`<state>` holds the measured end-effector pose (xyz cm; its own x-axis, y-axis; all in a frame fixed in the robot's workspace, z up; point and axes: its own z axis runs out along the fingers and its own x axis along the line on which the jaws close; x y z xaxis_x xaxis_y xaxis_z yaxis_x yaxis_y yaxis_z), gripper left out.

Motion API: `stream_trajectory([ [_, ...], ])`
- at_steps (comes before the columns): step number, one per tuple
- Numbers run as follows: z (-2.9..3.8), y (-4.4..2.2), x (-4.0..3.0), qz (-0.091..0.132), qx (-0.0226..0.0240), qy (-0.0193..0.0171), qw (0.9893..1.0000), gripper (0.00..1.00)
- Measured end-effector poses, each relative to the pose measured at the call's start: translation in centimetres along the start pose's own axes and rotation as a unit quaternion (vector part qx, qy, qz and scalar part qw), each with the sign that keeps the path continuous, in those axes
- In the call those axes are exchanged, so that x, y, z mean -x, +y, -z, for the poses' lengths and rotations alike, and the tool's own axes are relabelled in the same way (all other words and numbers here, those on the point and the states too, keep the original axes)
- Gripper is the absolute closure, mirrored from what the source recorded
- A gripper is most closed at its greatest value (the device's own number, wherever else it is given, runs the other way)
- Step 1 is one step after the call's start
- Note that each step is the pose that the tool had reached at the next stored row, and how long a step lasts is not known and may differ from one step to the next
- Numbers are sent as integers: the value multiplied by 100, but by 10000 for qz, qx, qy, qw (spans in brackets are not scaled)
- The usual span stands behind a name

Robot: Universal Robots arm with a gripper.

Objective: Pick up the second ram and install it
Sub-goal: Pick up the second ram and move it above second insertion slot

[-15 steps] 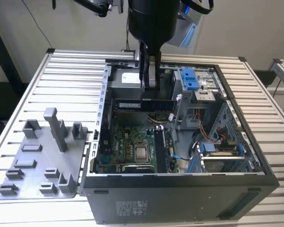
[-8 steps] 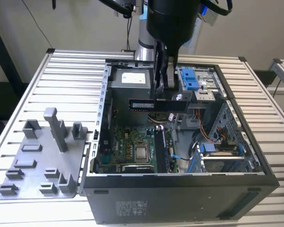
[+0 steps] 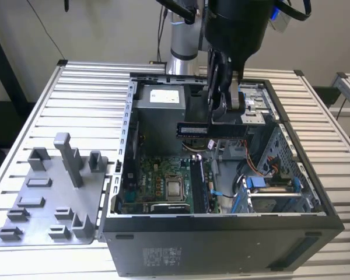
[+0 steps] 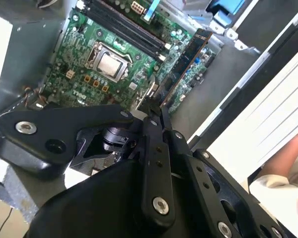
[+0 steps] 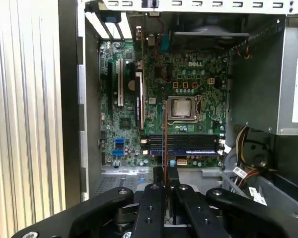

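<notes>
Gripper [image 3: 221,119] hangs over the open computer case [image 3: 221,245], fingers [image 3: 217,105] clamped on the second ram [image 3: 192,129], held level; fingers hide part of its length.

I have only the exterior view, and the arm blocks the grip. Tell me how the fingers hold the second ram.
Observer: In the second wrist view the fingers are shut on the second ram near its middle; one half juts out over the motherboard.
Operator: Now report its line against the memory slots.
Observer: In the first wrist view it shows edge-on, crossing the memory slots rather than running along them.
Operator: Check for anyone nearby.
Observer: A person's arm shows beyond the table slats in the second wrist view.
</notes>
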<state>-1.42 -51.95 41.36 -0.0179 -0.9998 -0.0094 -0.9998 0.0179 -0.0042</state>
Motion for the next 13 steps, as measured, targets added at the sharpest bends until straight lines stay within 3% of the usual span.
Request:
stream_trajectory([
  [6,0,-185,3,0,2,1,10000,86],
  [13,-1,-198,4,0,2,0,10000,86],
])
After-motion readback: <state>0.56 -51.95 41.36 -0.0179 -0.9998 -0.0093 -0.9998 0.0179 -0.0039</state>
